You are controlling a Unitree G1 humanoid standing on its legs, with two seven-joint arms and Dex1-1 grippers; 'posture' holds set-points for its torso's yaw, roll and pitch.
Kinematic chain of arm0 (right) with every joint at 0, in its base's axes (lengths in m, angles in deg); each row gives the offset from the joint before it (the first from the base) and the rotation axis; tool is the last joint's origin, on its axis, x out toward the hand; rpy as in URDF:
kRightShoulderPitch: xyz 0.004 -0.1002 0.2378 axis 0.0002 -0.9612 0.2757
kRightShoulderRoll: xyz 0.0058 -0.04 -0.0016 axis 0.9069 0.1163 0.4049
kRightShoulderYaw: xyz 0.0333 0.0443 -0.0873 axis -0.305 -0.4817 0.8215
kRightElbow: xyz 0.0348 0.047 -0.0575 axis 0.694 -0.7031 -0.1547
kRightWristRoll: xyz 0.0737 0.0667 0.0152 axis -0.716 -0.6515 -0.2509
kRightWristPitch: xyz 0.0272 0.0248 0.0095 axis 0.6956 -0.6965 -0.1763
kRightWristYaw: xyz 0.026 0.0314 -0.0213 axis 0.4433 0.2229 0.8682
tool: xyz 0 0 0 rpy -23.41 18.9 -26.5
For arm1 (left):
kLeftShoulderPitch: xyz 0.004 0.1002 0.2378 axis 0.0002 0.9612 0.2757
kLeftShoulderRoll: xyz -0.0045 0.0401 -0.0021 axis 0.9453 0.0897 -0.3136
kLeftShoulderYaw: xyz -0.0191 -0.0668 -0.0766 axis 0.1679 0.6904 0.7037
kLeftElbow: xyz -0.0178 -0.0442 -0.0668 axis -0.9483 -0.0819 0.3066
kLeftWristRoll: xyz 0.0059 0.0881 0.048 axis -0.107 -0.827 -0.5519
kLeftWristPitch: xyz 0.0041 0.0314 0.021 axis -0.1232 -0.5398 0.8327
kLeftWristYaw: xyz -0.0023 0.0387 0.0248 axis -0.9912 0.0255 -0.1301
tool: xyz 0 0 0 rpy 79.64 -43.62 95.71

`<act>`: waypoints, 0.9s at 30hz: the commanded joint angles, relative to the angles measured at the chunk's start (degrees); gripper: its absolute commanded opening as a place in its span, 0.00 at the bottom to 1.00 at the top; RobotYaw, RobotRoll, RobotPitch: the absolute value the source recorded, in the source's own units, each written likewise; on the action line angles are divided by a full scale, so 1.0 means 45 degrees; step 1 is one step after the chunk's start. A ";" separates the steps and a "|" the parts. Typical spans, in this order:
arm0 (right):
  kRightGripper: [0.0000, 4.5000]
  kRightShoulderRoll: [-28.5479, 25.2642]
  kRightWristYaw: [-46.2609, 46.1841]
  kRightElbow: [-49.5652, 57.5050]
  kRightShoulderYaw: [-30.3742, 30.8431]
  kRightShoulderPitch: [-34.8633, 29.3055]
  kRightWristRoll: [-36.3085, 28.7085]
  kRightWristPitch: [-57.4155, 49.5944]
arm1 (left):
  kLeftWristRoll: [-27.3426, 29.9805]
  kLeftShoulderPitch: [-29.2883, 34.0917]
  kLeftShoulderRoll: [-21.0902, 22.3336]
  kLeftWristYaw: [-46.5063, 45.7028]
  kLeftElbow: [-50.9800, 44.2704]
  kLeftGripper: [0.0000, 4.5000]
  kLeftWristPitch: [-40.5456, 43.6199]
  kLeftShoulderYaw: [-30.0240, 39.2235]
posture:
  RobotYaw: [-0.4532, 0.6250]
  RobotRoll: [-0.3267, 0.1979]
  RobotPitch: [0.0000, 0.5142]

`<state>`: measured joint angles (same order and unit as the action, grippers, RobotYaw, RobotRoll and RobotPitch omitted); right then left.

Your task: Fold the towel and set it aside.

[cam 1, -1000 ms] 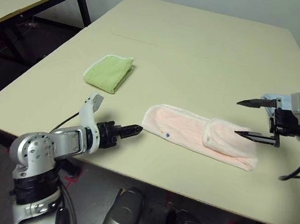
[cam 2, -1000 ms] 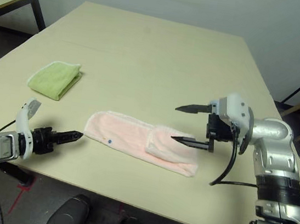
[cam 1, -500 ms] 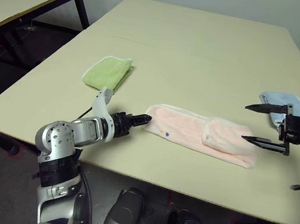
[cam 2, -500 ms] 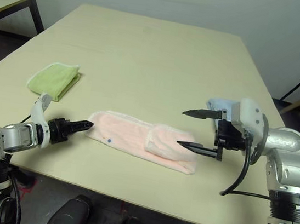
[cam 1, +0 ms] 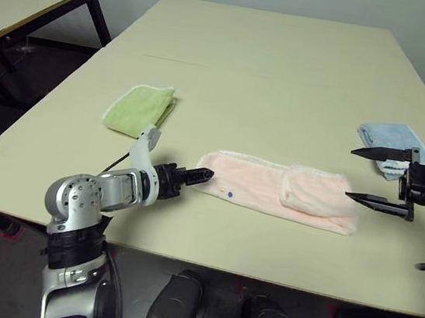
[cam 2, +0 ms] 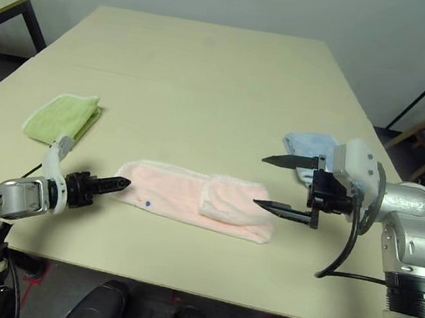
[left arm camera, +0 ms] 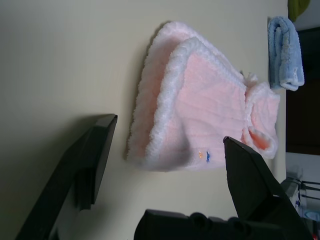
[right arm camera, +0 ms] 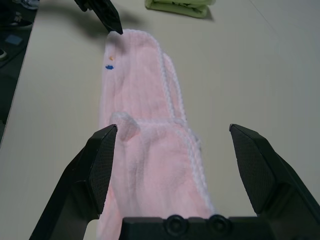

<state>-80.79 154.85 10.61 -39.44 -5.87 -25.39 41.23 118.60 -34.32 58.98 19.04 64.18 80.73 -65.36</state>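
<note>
The towel (cam 1: 260,185) is pale pink with a white bobbled edging, and near one end it carries a small blue motif with a fleck of orange beside it. To the left of the towel, a folded cloth (cam 1: 138,110) is yellow-green with a whitish edge. Beyond the towel's right end, another cloth (cam 2: 308,146) is light blue. Under the towel, the tabletop (cam 1: 262,79) is plain cream.

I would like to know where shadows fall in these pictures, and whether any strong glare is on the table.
Left wrist view: a soft dark shadow on the table beside the left gripper, another along the pink towel's edge; right wrist view: a faint shadow near the towel's far end; both eye views: even light, no strong glare on the tabletop.
</note>
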 commanded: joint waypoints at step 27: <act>1.00 0.0674 0.0103 0.0015 0.1038 0.1582 0.0034 -0.0643 | 0.3177 0.0218 0.0398 -0.2187 -0.0155 1.00 0.0611 0.1237 | 0.61 0.62 0.24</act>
<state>-77.92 154.74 10.81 -35.65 0.74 -25.35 38.71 132.96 -33.78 60.90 10.47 63.18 82.44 -60.20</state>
